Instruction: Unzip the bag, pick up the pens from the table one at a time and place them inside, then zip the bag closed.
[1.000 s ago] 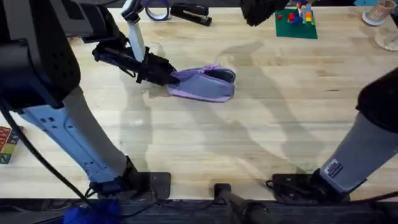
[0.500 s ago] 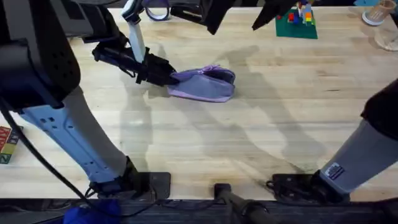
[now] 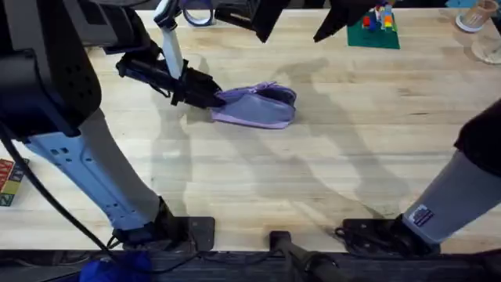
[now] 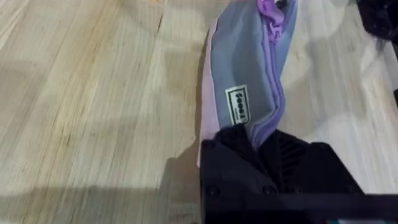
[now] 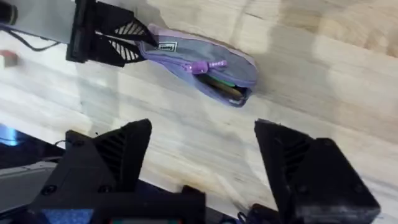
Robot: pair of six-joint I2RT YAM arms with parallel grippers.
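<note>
My left end effector point(image 3: 210, 97) clamped on bag point(image 3: 258, 107) end, bag mid-bench point(image 3: 313, 172), partly unzipped, pen point(image 5: 225, 89) inside. My right end effector point(image 5: 202, 155) wide open, empty, above. Step: zipping. Next: grab zipper pull point(image 5: 208, 65), close.

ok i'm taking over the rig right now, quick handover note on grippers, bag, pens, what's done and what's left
Left gripper: shut on one end of the lavender pouch, pinning it to the wooden table.
Right gripper: open, empty, held above the pouch.
Pouch: lies on its side, partly unzipped; the purple zipper pull sits partway along, the far end gaping.
Pen: something dark and greenish shows inside the opening, likely a pen.
Done: bag opened, apparently one pen in.
Left: check for more pens, then zip the pouch closed.
</note>
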